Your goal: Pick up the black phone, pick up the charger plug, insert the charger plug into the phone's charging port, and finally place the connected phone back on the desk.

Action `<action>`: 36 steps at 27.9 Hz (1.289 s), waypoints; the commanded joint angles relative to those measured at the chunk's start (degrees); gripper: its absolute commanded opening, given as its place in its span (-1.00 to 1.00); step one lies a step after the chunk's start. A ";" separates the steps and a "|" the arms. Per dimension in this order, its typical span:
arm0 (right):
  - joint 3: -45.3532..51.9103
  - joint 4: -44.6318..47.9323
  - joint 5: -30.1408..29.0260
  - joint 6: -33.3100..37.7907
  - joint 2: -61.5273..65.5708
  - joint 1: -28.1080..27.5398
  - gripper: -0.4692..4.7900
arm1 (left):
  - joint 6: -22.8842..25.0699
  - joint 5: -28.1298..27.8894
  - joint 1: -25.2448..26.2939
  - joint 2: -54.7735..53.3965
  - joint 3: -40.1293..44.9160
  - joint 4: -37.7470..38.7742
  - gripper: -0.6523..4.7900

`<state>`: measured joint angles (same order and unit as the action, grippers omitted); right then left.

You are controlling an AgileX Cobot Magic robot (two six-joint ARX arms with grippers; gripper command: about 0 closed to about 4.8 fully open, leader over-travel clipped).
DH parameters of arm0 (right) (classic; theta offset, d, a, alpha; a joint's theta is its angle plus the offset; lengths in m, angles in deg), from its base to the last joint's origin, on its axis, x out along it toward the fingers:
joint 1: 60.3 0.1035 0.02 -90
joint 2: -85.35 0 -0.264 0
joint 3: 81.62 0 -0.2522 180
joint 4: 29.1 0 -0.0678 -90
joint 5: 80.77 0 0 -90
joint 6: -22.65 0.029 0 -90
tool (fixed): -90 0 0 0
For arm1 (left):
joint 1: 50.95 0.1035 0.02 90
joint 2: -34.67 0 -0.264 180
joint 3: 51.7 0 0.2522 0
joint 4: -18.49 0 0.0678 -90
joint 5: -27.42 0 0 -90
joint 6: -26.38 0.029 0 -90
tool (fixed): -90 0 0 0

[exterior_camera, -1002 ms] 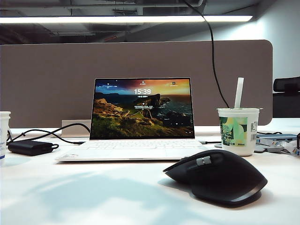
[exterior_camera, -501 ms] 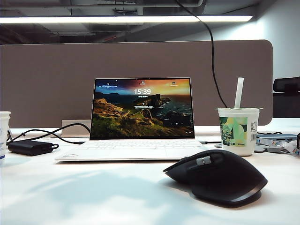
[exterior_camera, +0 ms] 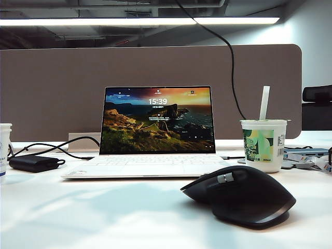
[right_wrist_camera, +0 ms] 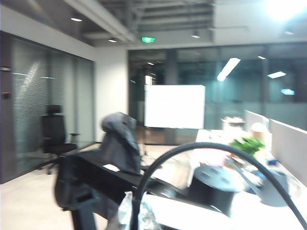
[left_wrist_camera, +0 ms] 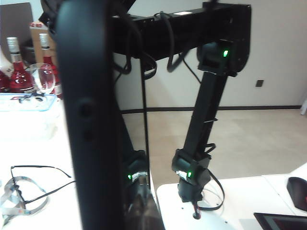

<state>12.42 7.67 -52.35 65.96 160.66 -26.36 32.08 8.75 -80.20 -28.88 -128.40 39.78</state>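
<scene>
Worktop (exterior_camera: 104, 218): broad and white, with a grey-brown divider panel (exterior_camera: 52, 93) behind it.
Left edge: we see part of a white cup (exterior_camera: 4, 148), and beside it a black power brick (exterior_camera: 32, 163) with its cable.
Centre: an open white laptop (exterior_camera: 155, 129) with a landscape on its screen.
Thin black cable (exterior_camera: 232, 78): it hangs from above and goes down behind the paper cup; its end is hidden.
Mouse (exterior_camera: 241, 194): black and humped, nearest to the camera.
Paper cup (exterior_camera: 263, 142): it stands upright, with a white straw.
Black phone: we cannot tell where it is. In the left wrist view a broad black upright bar (left_wrist_camera: 91, 120) fills the foreground, and we cannot say if it is the phone.
Charger plug: we cannot find it.
Left end effector: outside the exterior view; fingers together.
Right end effector: outside the exterior view as well; fingers together. Its blurred wrist view shows only the office, part of a black robot arm and a curved black cable (right_wrist_camera: 192, 146).
</scene>
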 commanded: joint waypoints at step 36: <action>-0.20 4.20 -3.26 1.27 -0.55 6.05 -0.84 | -0.33 17.44 -0.07 0.22 -0.39 -0.81 -0.78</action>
<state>12.42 11.18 -56.13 67.34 160.37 -20.22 31.69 25.03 -80.20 -28.88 -128.40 39.78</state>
